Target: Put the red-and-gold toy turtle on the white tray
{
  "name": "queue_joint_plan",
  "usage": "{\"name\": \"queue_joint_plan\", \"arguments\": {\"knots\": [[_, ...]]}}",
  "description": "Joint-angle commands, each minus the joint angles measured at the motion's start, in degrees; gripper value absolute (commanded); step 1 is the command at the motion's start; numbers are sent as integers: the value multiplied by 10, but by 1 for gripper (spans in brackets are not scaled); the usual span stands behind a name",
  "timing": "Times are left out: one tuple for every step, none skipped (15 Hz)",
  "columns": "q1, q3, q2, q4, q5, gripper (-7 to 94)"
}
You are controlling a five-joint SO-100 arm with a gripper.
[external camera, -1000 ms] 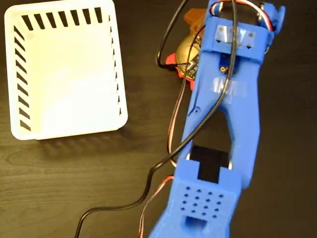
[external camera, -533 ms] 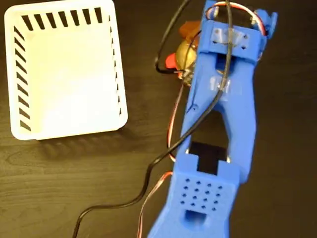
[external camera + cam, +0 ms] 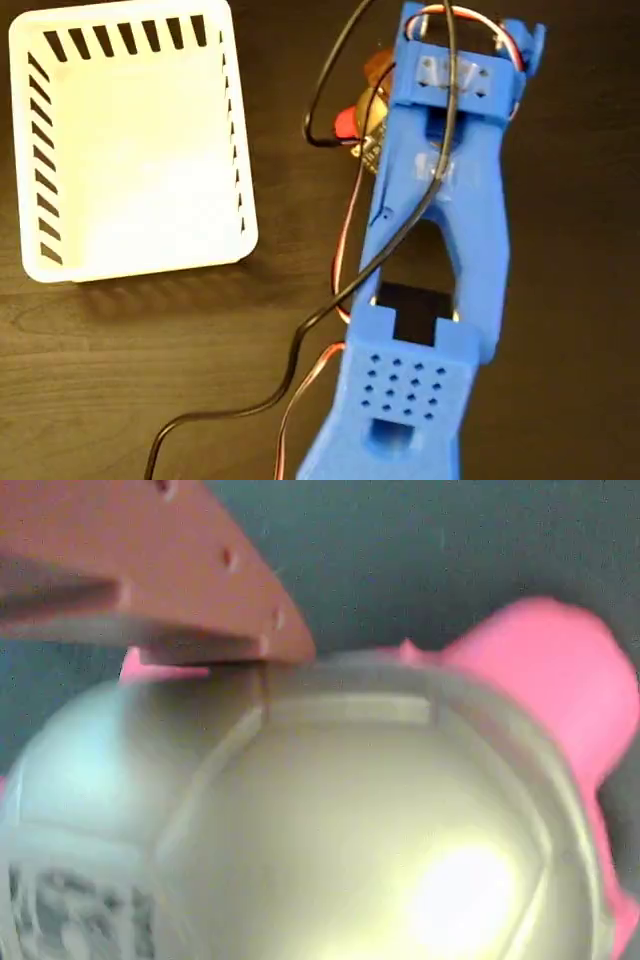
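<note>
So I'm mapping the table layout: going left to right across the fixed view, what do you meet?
white tray → red-and-gold toy turtle, mostly hidden under the arm → blue arm.

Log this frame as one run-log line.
phase: grasp approach | turtle: on table, fills wrist view, mostly hidden under arm in fixed view | hand: one finger at shell edge, closure unclear | tray: empty

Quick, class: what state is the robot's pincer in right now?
Pincer: cannot be told. One brown finger lies against the shiny gold-shelled, red-limbed toy turtle; the other finger is out of view.
</note>
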Motion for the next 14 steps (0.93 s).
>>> {"name": "queue_joint_plan", "arguments": {"knots": [[3,-6,25,2,-1,16],[3,-6,25,0,-1,8],[4,-6,25,0,-1,4],[4,-7,25,-2,0,3],[7,-7,26,-2,0,2],[7,-7,27,-3,1,1],[8,-9,28,-4,2,0],[8,-16,30,-5,17,0],[5,-24,35,-6,36,0],[4,-33,50,5,49,0],[1,-59,66,34,63,0],[-4,-89,86,65,80,0],[-13,-115,108,91,98,0],[-25,-137,128,115,115,0]]}}
